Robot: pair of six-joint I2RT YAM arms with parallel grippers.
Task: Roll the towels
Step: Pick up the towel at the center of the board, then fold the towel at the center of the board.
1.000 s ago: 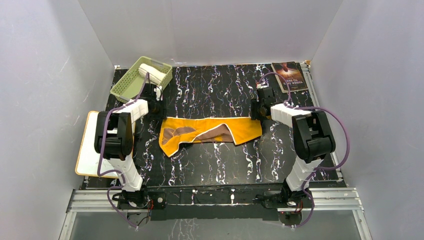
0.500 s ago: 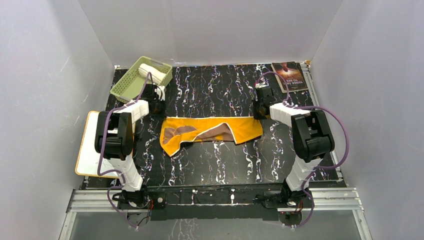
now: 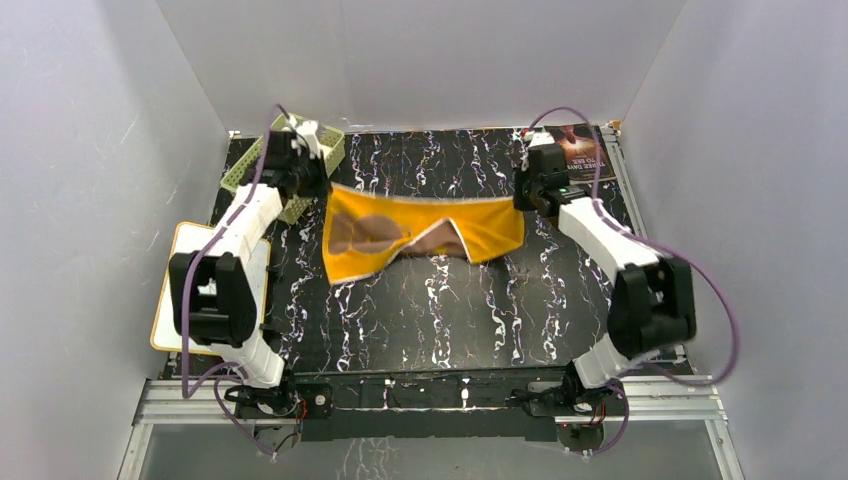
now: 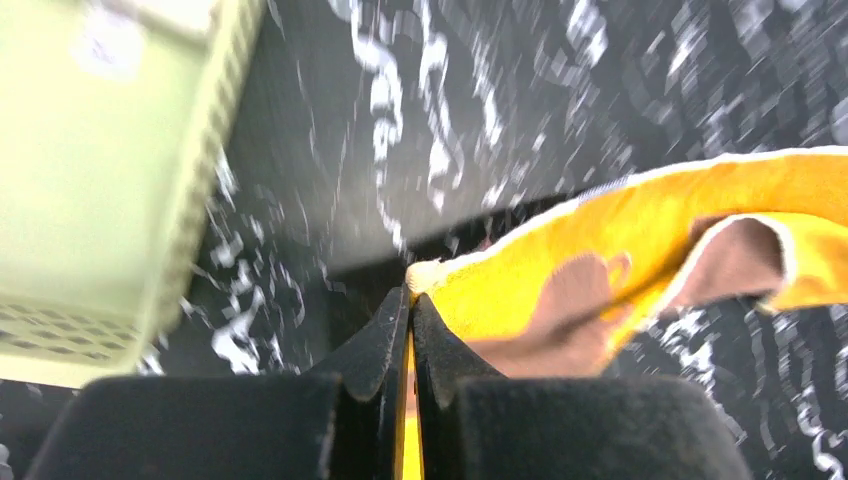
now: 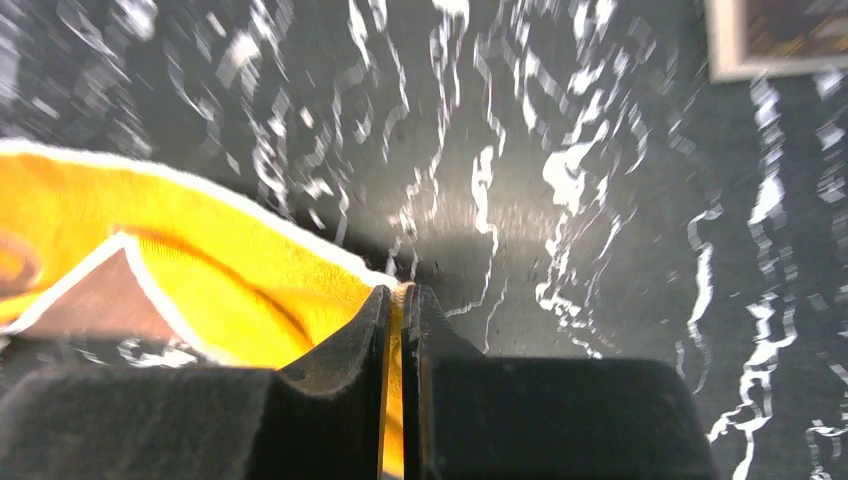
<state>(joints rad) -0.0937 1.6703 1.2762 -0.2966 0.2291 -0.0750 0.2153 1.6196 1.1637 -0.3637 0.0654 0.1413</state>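
the black marbled counter (image 3: 430, 330) is carrying everything. the mustard-yellow towel (image 3: 490, 225) is hanging stretched between the two arms, towards the far edge. its far hem looks raised off the surface, and its tan-brown side is showing where the near hem is folding over. a white board (image 3: 180, 300) is overhanging the left edge. the green basket (image 3: 238, 172) is sitting at the far left corner, half hidden behind the left arm. a pale blurred shape inside it (image 4: 160, 15) is probably the cream towel, though i cannot tell whether it is rolled. a dark book (image 3: 580, 140) is lying at the far right corner. the left pincer (image 4: 410, 300) is clamping tight on the yellow cloth's far left corner, and the right pincer (image 5: 400, 292) is clamping on its far right corner. by my judgement the yellow towel is only being spread at this point. flattening the folded hem and the rolling itself are both waiting to be done.
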